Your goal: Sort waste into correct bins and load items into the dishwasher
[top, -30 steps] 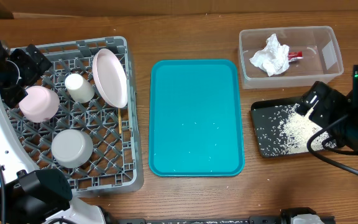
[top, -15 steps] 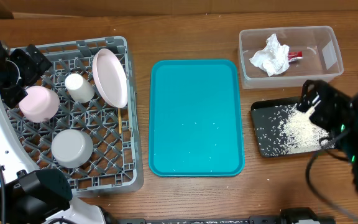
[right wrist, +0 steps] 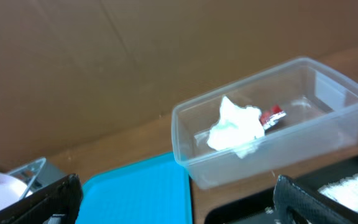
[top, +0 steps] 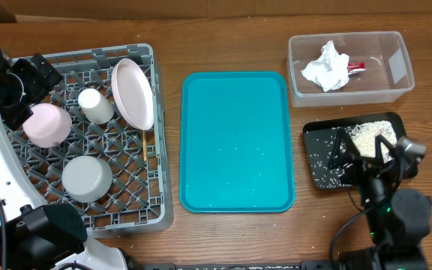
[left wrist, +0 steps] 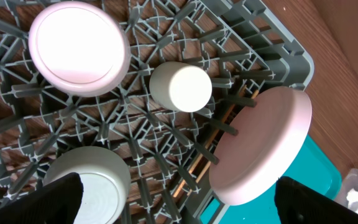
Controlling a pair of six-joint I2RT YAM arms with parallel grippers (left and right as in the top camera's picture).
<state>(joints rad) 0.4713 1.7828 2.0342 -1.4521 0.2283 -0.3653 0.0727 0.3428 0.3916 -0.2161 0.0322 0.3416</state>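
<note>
Left jaws and right jaws both hang wide open, gripping nothing. The rack point(top: 88, 56) sits on the left of the bench point(top: 231, 37). It holds a pinkish bowl point(top: 47, 124) bottom-up, a little white cup point(top: 95, 105), a grey-green bowl point(top: 87, 178) bottom-up and the big plate point(top: 133, 93) leaning on edge. Chopsticks point(left wrist: 197, 163) peek out under the plate. Far right, the clear tub point(top: 400, 67) has the crumpled napkin point(top: 326, 66) with the red wrapper point(top: 355, 67) just beside it. The black tray point(top: 306, 131) next to it carries pale crumbs point(top: 371, 133), heaped in one corner. The teal tray point(top: 235, 142) lies between rack and bins.
</note>
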